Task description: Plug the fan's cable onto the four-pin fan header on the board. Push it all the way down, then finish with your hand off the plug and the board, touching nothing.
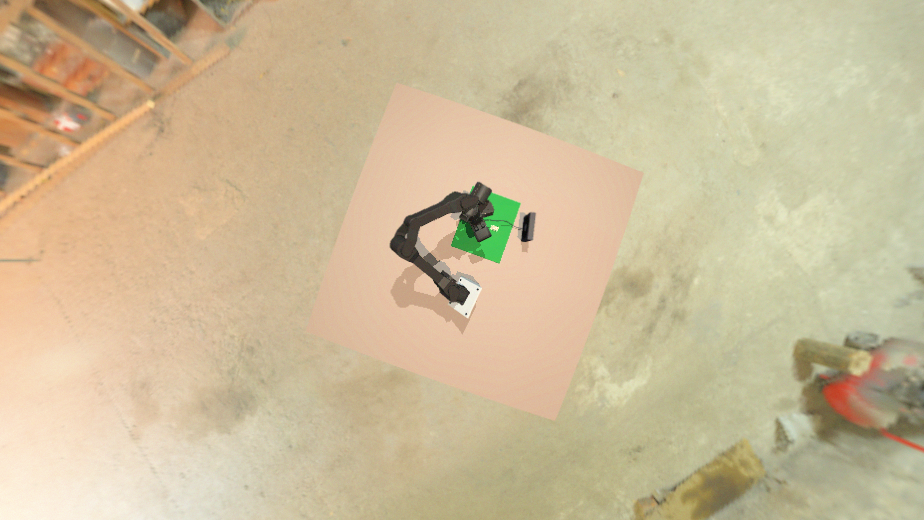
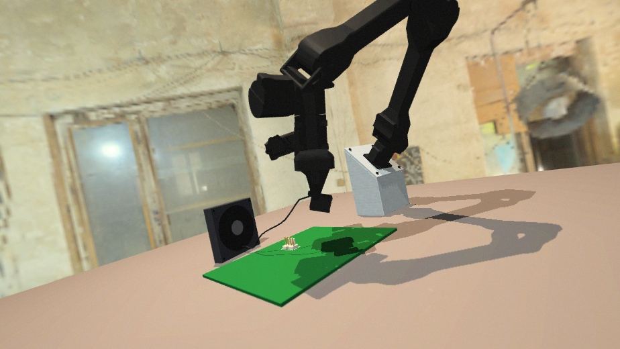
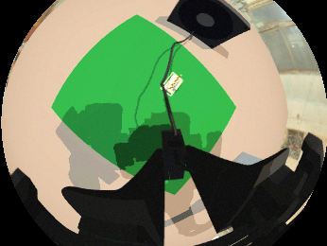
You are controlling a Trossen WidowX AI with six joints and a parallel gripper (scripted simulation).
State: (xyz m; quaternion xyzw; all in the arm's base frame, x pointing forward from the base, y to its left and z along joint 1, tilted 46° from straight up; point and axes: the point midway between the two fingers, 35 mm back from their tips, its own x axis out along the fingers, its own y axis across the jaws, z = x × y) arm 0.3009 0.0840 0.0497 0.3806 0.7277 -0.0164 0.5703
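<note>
The black arm [image 2: 382,47] arches up from its grey pedestal [image 2: 368,197] and bends over, wrist pointing straight down. One green board [image 2: 268,273] lies flat beneath the gripper [image 2: 320,200], one black fan [image 2: 231,229] stands upright beyond it, just off the board's edge. One thin black cable [image 2: 282,219] droops from the fan up to the gripper. The fingers are clamped on the small black plug [image 2: 321,203], held in the air well above the board. One white four-pin header [image 2: 289,245] stands below, off toward the fan
</note>
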